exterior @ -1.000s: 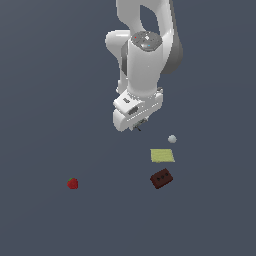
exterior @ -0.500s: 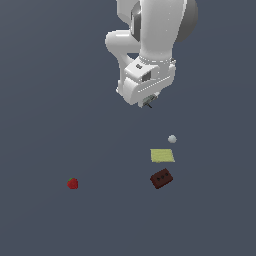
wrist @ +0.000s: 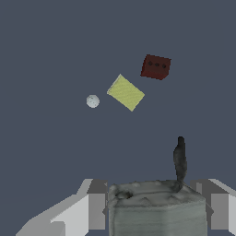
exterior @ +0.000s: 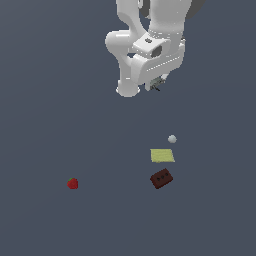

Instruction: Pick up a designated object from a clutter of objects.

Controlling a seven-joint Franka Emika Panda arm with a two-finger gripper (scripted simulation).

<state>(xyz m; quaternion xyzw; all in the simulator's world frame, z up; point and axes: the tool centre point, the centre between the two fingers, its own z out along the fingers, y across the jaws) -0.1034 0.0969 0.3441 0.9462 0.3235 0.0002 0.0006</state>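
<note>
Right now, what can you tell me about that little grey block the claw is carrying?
The block looks grey and mottled, with a flat, rough-looking top and a ridged front face. A thin dark stem stands up from one corner. It sits between the gripper's two pale fingers, one against each side, and nothing else touches it. In the exterior view only a small greyish bit shows under the white arm, high above the dark floor and the other items. Its grey colour can be seen here.
</note>
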